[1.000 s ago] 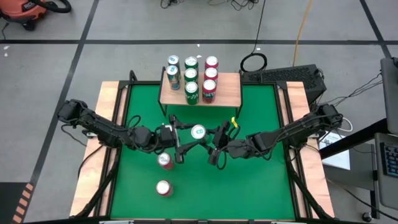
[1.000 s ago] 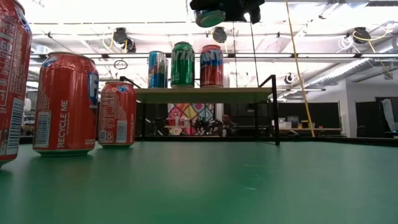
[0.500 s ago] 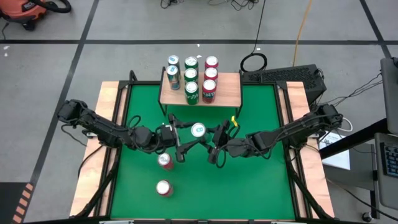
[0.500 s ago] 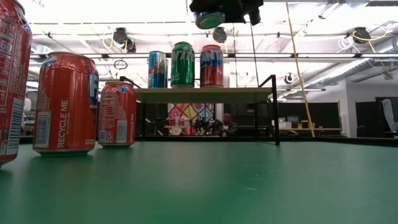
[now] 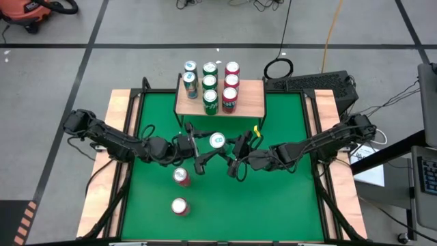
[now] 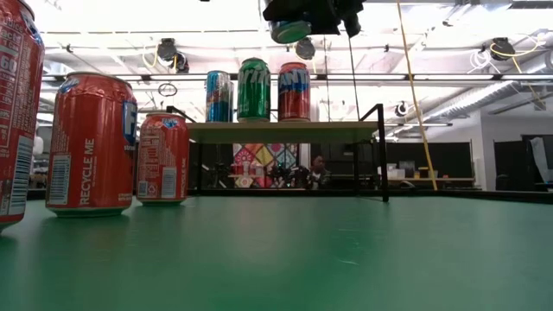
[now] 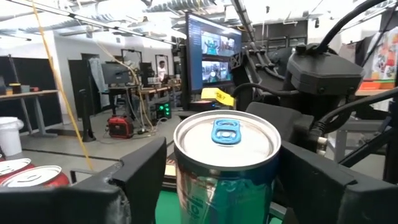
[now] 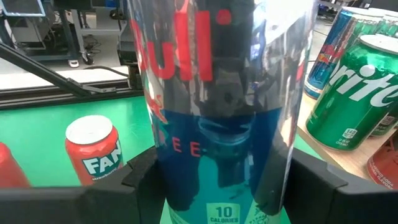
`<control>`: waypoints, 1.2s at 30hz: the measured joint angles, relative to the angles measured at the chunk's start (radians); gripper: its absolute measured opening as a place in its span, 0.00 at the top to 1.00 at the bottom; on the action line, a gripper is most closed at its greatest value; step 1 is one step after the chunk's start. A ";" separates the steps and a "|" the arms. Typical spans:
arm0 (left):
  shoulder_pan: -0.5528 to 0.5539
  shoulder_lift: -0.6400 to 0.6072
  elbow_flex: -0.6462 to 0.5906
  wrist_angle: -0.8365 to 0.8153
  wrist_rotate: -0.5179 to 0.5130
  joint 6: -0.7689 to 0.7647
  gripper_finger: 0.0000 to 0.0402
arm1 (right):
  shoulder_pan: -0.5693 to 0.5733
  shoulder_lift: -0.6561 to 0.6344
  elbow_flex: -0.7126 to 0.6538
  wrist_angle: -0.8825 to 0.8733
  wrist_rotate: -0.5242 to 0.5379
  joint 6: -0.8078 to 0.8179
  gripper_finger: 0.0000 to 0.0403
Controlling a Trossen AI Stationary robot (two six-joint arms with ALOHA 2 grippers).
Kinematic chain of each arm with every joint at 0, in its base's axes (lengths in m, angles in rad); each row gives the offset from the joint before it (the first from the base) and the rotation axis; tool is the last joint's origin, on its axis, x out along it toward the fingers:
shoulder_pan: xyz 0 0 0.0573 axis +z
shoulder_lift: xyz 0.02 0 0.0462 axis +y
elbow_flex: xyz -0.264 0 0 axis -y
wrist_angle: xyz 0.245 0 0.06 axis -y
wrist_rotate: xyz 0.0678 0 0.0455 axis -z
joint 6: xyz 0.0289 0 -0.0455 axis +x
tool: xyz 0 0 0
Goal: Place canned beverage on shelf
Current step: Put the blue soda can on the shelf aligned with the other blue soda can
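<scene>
Looking down from the high view, you see both dark arms meeting just in front of the low shelf with a light wooden plank top on thin black legs point(image 5: 252, 99). The slim blue-and-teal beverage can with a silver lid point(image 5: 218, 141) sits upright between them, raised clear of the green-topped table point(image 5: 287, 198). Your left gripper point(image 7: 211, 186) has its jaws open around the can's sides, one dark finger point(image 7: 146, 168) beside each flank. Your right gripper point(image 8: 224, 180) grasps the same can, its fingers point(image 8: 311, 180) closed around the lower body.

On the shelf you find eight upright cans in three rows: blue point(image 5: 190, 76), green point(image 5: 209, 85) and red point(image 5: 231, 82). Three red soda cans point(image 5: 180, 176) stand on the table, two of them farther from the shelf than the grippers. In the low view the held can point(image 6: 289, 30) hangs above shelf-top height.
</scene>
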 joint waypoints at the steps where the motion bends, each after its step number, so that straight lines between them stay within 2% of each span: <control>1: 0.003 0.000 0.000 0.000 0.009 0.000 0.31 | 0.000 0.000 0.000 0.000 -0.001 0.000 0.42; 5: 0.012 0.000 0.000 -0.001 0.056 0.001 0.40 | 0.000 0.000 0.000 0.000 -0.002 0.006 0.42; 10: 0.012 0.000 0.000 -0.002 0.063 0.003 0.46 | 0.000 -0.001 0.000 0.000 0.000 0.004 0.41; 16: 0.012 0.000 0.000 -0.022 0.081 -0.001 0.47 | 0.001 -0.001 0.000 -0.006 -0.011 -0.018 0.36; 26: 0.007 -0.041 -0.002 -0.095 0.131 -0.028 0.48 | 0.003 -0.002 0.003 -0.088 -0.061 0.064 0.19; 36: 0.003 -0.189 -0.001 -0.277 0.133 -0.054 0.48 | 0.021 -0.002 0.002 -0.241 -0.058 0.104 0.16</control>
